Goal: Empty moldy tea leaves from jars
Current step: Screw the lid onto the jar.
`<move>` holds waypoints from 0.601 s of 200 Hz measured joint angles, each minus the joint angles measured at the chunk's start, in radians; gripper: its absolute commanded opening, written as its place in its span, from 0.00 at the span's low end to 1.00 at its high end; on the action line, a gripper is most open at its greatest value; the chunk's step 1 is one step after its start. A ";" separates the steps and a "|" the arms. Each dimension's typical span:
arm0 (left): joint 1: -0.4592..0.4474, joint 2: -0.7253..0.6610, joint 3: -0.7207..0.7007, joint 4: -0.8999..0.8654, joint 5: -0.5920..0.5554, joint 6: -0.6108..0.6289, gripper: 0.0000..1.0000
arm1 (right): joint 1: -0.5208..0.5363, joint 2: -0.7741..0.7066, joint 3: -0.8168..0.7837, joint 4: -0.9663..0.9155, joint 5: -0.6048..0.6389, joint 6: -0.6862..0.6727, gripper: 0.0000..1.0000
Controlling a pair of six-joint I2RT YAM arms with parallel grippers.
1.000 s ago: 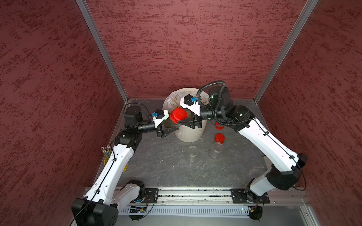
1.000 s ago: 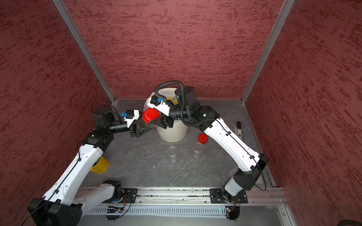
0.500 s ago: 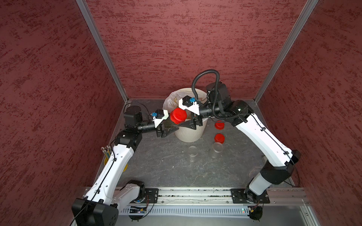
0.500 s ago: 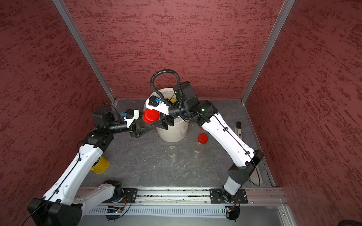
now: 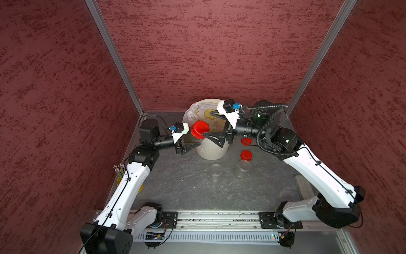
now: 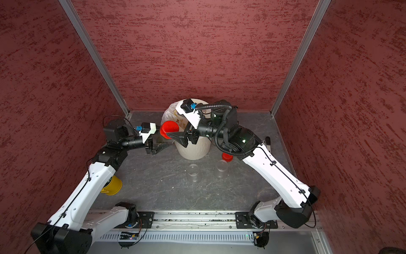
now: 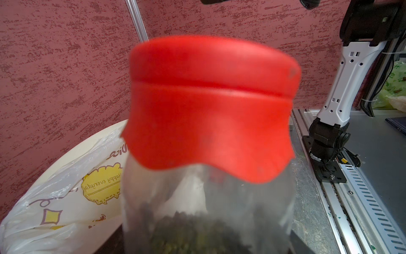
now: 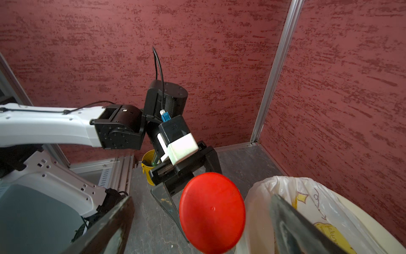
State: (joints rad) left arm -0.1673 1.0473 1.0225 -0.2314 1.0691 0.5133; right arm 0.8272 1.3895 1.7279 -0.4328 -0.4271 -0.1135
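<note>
Our left tool (image 5: 190, 143) is clamped on a small clear cylindrical jar (image 7: 206, 209), held on its side just beside the cream ribbed bin (image 5: 211, 151). Inside it we see dark olive-brown tea leaves (image 7: 193, 233). Its bright red cap (image 5: 199, 129) sits between the wide-apart fingers of our right tool (image 5: 207, 123). Two uncapped clear jars (image 5: 216, 169) (image 5: 244, 165) stand on the grey counter (image 5: 186, 187).

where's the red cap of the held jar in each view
Both top views: red cap mid-frame, overlapping the edge of the cream bin.
Left wrist: red cap fills the centre, close up and blurred.
Right wrist: red cap face-on in the foreground.
Shared landmark: the cream bin, beside the cap in every view.
</note>
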 measured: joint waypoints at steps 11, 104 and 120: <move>0.000 0.000 0.000 0.000 -0.001 -0.002 0.64 | 0.013 0.006 0.000 0.002 0.035 0.031 0.95; 0.000 0.000 0.000 0.000 -0.001 -0.004 0.64 | 0.084 0.103 0.020 -0.074 0.218 0.111 0.89; 0.000 0.000 0.000 0.000 -0.001 -0.004 0.64 | 0.088 0.106 0.020 -0.080 0.234 0.115 0.86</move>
State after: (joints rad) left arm -0.1673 1.0473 1.0225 -0.2314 1.0683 0.5095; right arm 0.9150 1.4960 1.7477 -0.5125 -0.1932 0.0017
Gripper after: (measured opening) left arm 0.725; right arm 0.873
